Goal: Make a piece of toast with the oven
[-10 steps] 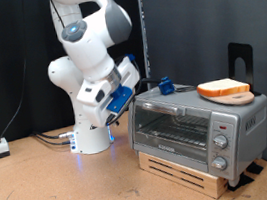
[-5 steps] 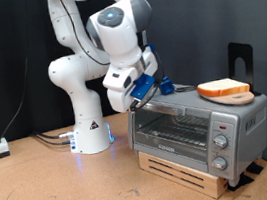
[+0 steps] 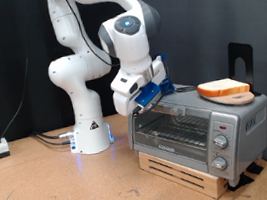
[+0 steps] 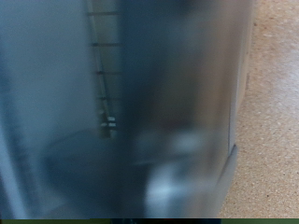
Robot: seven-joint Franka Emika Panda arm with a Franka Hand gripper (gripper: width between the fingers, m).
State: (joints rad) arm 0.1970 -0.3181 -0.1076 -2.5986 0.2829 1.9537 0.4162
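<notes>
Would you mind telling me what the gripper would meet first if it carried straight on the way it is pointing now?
Most likely the oven: the gripper angles down at its upper corner on the exterior view's left, though depth is unclear.

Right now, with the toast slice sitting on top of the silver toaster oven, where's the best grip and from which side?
Probably the crust edges of the orange-brown toast slice, coming from above. It lies flat on a tan board on top of the silver-grey toaster oven, so only the thin sides give opposing faces. The tool is at the oven's upper corner on the exterior view's left.
</notes>
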